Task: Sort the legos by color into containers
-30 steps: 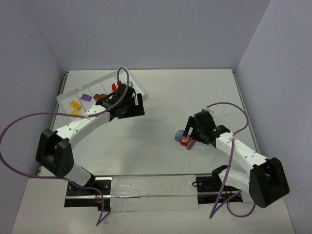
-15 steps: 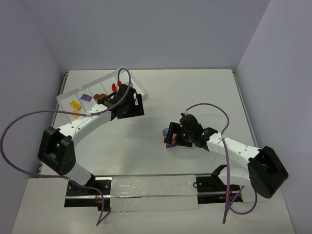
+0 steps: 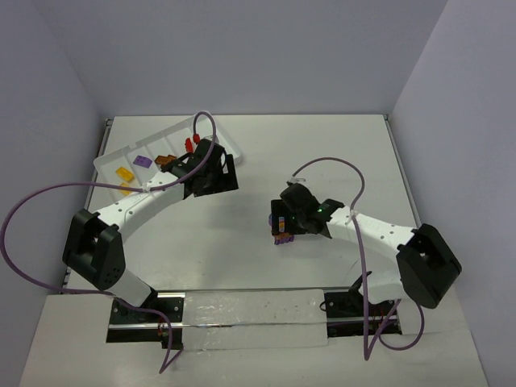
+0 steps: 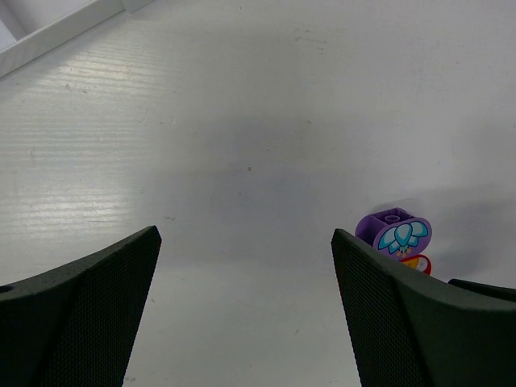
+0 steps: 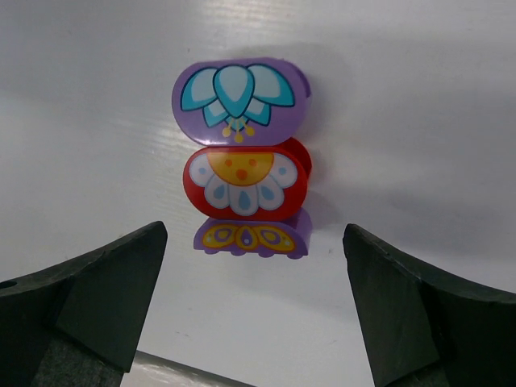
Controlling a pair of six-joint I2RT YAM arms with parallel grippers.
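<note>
A small stack of legos lies flat on the table mid-right: a purple brick [image 5: 238, 101], a red brick [image 5: 246, 184] and a small purple piece [image 5: 254, 235]. The stack also shows in the top view [image 3: 280, 231] and in the left wrist view [image 4: 395, 232]. My right gripper [image 5: 254, 270] [image 3: 287, 219] is open and empty, its fingertips just short of the stack on either side. My left gripper [image 4: 246, 242] [image 3: 216, 173] is open and empty above bare table beside the white tray [image 3: 109, 159]. The tray holds yellow [image 3: 123, 172], purple [image 3: 143, 161], brown [image 3: 167, 159] and red [image 3: 191, 143] legos.
The tray's corner [image 4: 48, 36] shows at the top left of the left wrist view. The left arm's purple cable [image 3: 48, 201] loops over the table's left side. Walls close the table at the back and on both sides.
My right gripper has swung left across the table, and the lego stack has moved left with it. My left gripper has stayed by the tray.
</note>
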